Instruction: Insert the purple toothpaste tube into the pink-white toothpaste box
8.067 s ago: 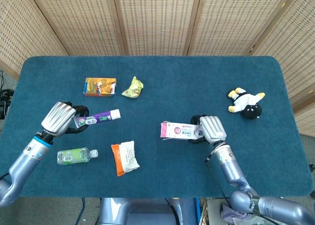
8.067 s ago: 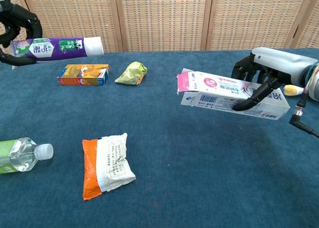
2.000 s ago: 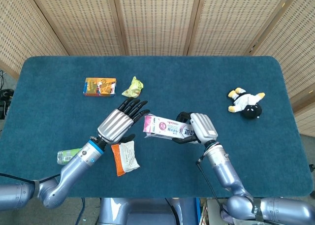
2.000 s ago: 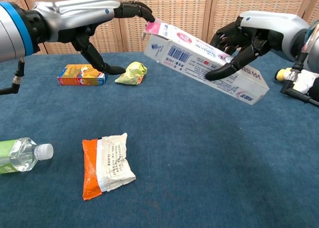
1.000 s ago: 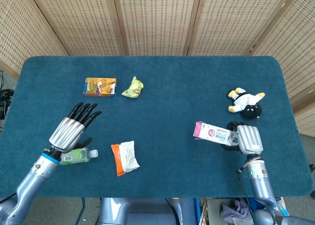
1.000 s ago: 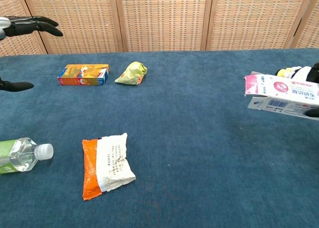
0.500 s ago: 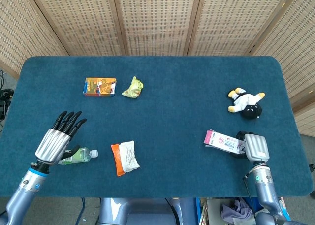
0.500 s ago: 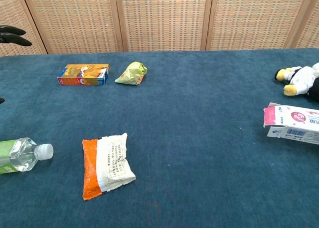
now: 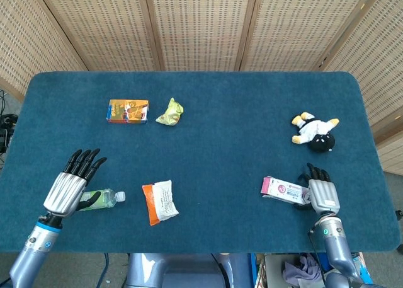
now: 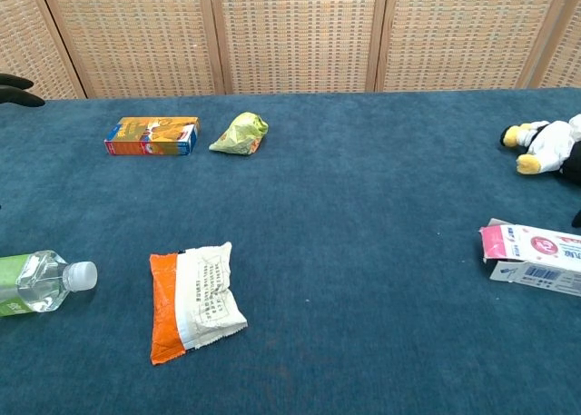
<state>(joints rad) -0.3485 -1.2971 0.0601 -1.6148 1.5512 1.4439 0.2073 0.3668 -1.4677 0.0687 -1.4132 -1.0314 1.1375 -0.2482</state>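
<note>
The pink-white toothpaste box (image 9: 283,189) lies flat on the blue table near its front right, open flap end pointing left; the chest view shows the box (image 10: 534,254) at the right edge. My right hand (image 9: 322,192) sits just right of the box's far end, fingers stretched out and apart, holding nothing that I can see. My left hand (image 9: 68,186) hovers at the front left with fingers spread and empty; only a dark fingertip (image 10: 14,93) shows in the chest view. The purple toothpaste tube is not visible in either view.
A green water bottle (image 9: 104,198) lies beside my left hand. An orange-white snack packet (image 9: 159,201) lies front centre. An orange box (image 9: 128,111) and a crumpled yellow-green wrapper (image 9: 170,112) lie at the back left. A plush toy (image 9: 315,132) lies right.
The box has come down to rest on the table and my right hand's fingers have straightened off it. My left hand has drawn slightly back toward the front left.
</note>
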